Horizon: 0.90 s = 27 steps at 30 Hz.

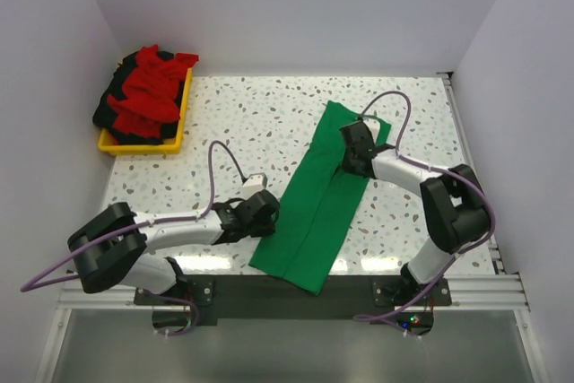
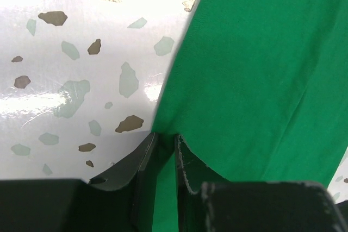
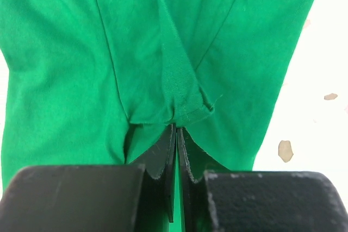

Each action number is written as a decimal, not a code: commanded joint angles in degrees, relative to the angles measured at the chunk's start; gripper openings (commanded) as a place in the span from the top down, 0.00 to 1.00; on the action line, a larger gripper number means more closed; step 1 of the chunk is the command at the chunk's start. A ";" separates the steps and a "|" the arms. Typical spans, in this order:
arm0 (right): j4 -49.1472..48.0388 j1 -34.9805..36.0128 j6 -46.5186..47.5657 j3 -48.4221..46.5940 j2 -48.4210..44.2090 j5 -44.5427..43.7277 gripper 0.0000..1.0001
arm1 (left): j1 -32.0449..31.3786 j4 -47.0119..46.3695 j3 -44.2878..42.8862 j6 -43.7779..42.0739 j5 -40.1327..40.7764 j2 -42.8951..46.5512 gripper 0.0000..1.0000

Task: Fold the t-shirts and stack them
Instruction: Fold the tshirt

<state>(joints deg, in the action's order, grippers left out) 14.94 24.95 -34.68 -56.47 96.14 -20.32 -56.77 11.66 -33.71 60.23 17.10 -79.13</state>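
A green t-shirt (image 1: 325,193) lies on the speckled table as a long folded strip, running from the near middle up to the right. My left gripper (image 1: 267,208) is part open at its left edge; in the left wrist view the fingers (image 2: 142,162) straddle the green cloth (image 2: 261,69) at its border. My right gripper (image 1: 350,157) is shut on a folded hem of the same shirt (image 3: 179,96) near its far end. Red and black shirts (image 1: 148,91) are heaped in a yellow tray (image 1: 182,127) at the far left.
White walls close in the table on the left, back and right. A metal rail (image 1: 287,289) runs along the near edge by the arm bases. Purple cables loop over both arms.
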 commanded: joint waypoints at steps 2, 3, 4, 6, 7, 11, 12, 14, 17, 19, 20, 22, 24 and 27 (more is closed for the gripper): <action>-4.83 -0.17 -2.15 2.85 -3.93 1.07 0.94 | -0.44 1.52 1.11 0.51 0.04 1.09 0.77; -5.53 -0.25 -1.98 3.46 -4.38 1.15 0.94 | -0.44 1.44 1.11 0.42 0.04 1.17 0.77; -5.71 -0.25 -1.63 3.64 -4.99 1.68 0.93 | -0.44 1.44 1.19 0.33 -0.05 1.26 0.77; -5.28 -0.34 -1.36 3.38 -5.96 2.30 0.92 | -0.44 1.61 1.19 0.33 -0.14 1.44 0.77; -4.92 -0.34 -1.01 3.21 -6.14 2.39 0.91 | -0.44 1.52 1.19 0.33 -0.14 1.52 0.77; -4.30 -0.69 -0.66 2.59 -6.84 3.88 0.74 | -0.44 1.61 1.55 0.42 0.04 2.14 0.77; -4.65 -0.87 -0.57 2.33 -7.10 3.88 0.70 | -0.44 1.70 1.63 0.33 0.04 2.23 0.77; -4.57 -2.00 0.04 1.28 -6.84 4.06 0.68 | -0.44 1.79 1.55 0.42 0.21 2.23 0.77; -2.12 -4.29 2.41 -3.99 -4.47 4.58 0.66 | -0.53 2.05 1.63 0.42 0.21 2.58 0.77; 0.08 -5.17 5.39 -10.13 -0.37 3.71 0.66 | -0.44 2.23 1.72 0.33 0.39 2.84 0.77; 2.70 -5.09 6.28 -12.42 1.40 2.92 0.65 | -0.44 2.31 1.72 0.33 0.56 3.19 0.77; 4.91 -5.17 8.38 -18.22 6.14 1.16 0.62 | -0.44 2.40 1.63 0.24 0.82 3.28 0.77; 7.03 -5.09 9.27 -22.69 8.79 0.72 0.61 | -0.44 2.84 1.46 0.24 1.00 3.37 0.77; 9.57 -5.09 10.24 -27.09 13.63 0.72 0.59 | -0.44 3.02 1.11 0.07 1.35 3.46 0.77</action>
<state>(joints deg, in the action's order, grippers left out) 18.68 19.55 -27.38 -79.26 106.59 -17.52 -56.77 13.63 -32.88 60.47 17.15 -77.12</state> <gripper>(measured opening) 0.405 0.231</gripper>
